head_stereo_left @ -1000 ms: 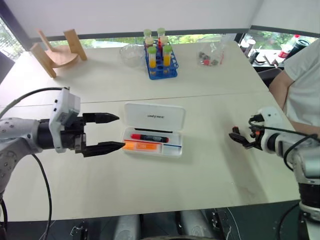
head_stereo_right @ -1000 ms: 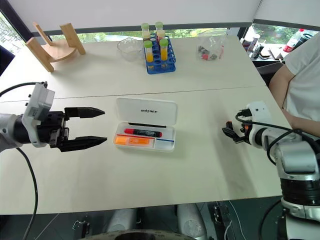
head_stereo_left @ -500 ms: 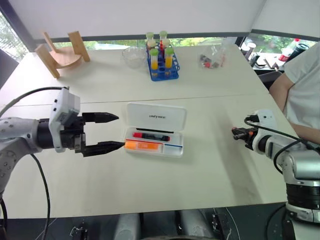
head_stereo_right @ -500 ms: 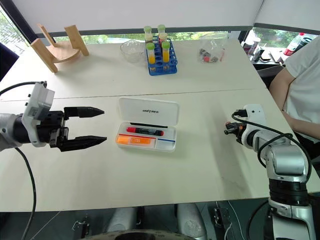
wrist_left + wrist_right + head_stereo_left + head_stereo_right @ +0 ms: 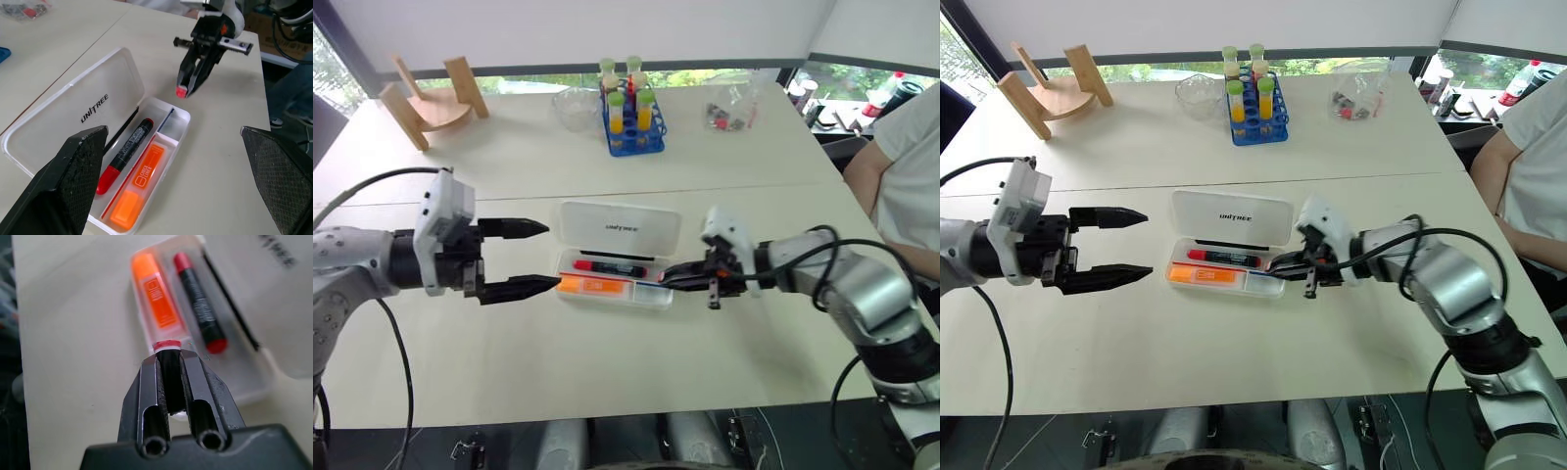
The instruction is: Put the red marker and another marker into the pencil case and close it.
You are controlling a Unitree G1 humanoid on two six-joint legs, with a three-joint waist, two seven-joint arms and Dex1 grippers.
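The white pencil case [image 5: 619, 226] lies open in the middle of the table, its lid [image 5: 73, 122] folded back. Inside lie the red marker [image 5: 609, 266] and, beside it, the orange marker [image 5: 592, 286]. My left gripper [image 5: 551, 256] hovers open just left of the case, its fingers [image 5: 63, 191] spread wide and empty. At the case's right end my right gripper [image 5: 664, 282] is shut, pointing left and down with its tips close over the end compartment. In the right wrist view both the orange marker [image 5: 157, 298] and the red marker [image 5: 198, 308] lie just beyond its tips [image 5: 167, 346].
A blue rack of tubes [image 5: 628, 122], a glass bowl [image 5: 576, 108] and a clear bag of small parts [image 5: 729, 113] stand at the back. A wooden stand [image 5: 426, 103] is at the back left. A person in white [image 5: 901, 157] sits at the right edge.
My right gripper swung from the table's right edge leftward to the case's right end, and it has shut. The left gripper stayed in place and open.
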